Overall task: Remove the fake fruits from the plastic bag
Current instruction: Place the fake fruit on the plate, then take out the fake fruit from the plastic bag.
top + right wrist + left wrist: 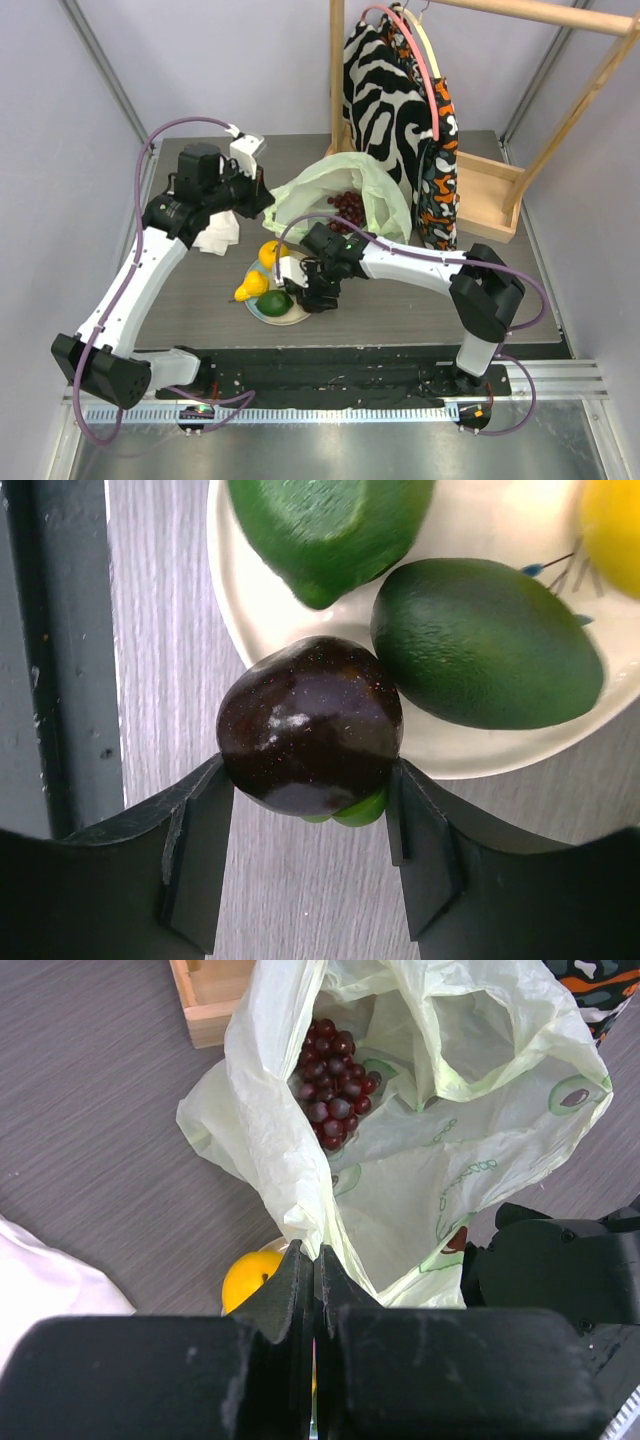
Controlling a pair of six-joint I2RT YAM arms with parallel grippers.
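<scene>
The pale green plastic bag (375,190) lies open at mid-table with the dark red grape bunch (347,207) inside. My left gripper (315,1255) is shut, pinching the bag's near edge (290,1190). In front of it, a plate (285,318) holds a yellow pear (250,287), a yellow-orange round fruit (270,252) and two green fruits (330,530) (485,645). My right gripper (308,770) is shut on the dark maroon fruit (310,725), which hangs over the plate's rim (235,610) beside the green fruits.
A white cloth (218,235) lies left of the bag, under the left arm. Behind the bag stands a wooden clothes rack (485,195) with patterned garments (385,90) hanging close to the bag. The right arm (560,1280) reaches in from the right across the front of the bag.
</scene>
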